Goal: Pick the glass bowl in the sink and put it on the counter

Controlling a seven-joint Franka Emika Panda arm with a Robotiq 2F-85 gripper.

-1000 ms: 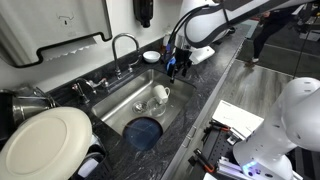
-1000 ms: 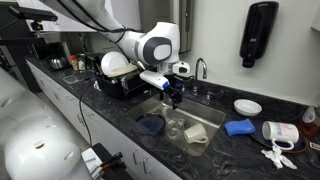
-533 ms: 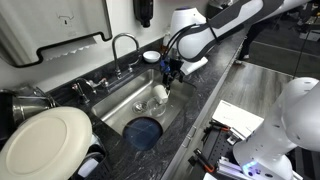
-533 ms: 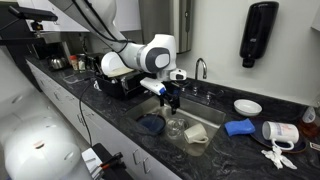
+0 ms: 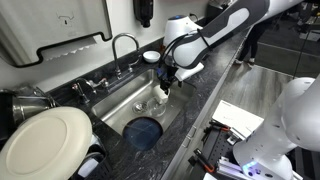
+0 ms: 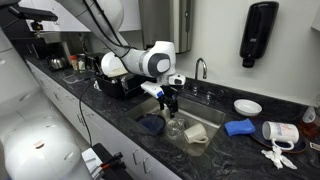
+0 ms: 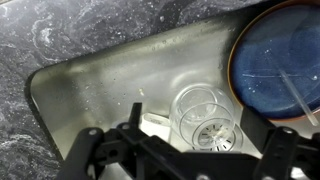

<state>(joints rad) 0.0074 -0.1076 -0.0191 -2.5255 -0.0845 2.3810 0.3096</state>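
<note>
The glass bowl is clear and faint and lies tilted over the drain on the floor of the sink. It also shows in an exterior view. A white cup lies beside it, and a dark blue round dish lies at its other side. My gripper is open and empty, hovering above the bowl with a finger on each side of it, apart from it. It shows over the sink in both exterior views. The black speckled counter surrounds the basin.
A curved faucet stands at the sink's back rim. A dish rack with a large white plate stands at one end of the counter. A white bowl, a blue sponge and a tipped white mug lie at the other end.
My gripper has come lower above the sink towards the bowl. The bowl, cup and blue dish have not moved.
</note>
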